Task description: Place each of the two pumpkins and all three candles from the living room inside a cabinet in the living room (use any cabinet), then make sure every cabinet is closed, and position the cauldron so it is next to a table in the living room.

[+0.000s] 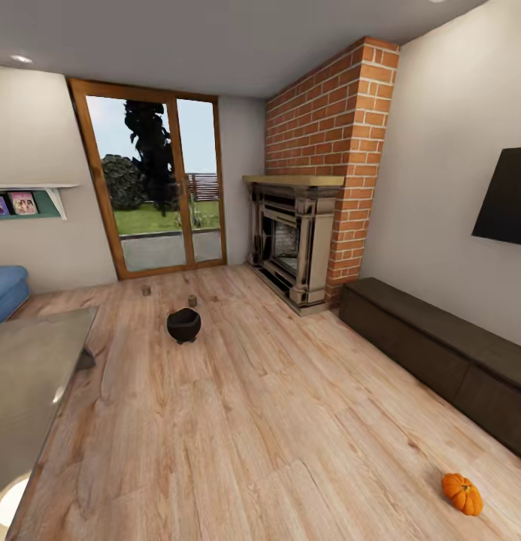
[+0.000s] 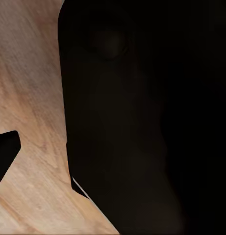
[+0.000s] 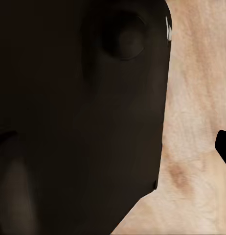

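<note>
Nearest, at the lower right of the head view, one pumpkin [image 1: 462,494] is seen lying on the wood floor [image 1: 252,436], just in front of the near end of the cabinet [image 1: 440,353], whose fronts all appear shut. At the left a grey table [image 1: 27,376] edge is seen close by. Further out, in the middle of the floor, the cauldron [image 1: 183,324] is found standing upright, well apart from the table, and two candles [image 1: 192,300] are made out beyond it, one just behind it and one [image 1: 146,290] nearer the glass door [image 1: 159,188]; a third candle and a second pumpkin cannot be placed. In both wrist views dark robot parts over floor are shown, so how far either tool is open, or whether anything is held, cannot be told. As a judgement, the main risk is that the round pumpkin could be nudged and rolled away if it is approached too low or from the side, and that a drawer could be blocked in opening by the pumpkin lying so close before it. The small candles could be tipped by a careless base. Beyond stand a brick fireplace [image 1: 298,240], a wall screen [image 1: 508,199], a blue sofa [image 1: 4,289] and a shelf with photos [image 1: 23,203]; the path to the cauldron looks open.
</note>
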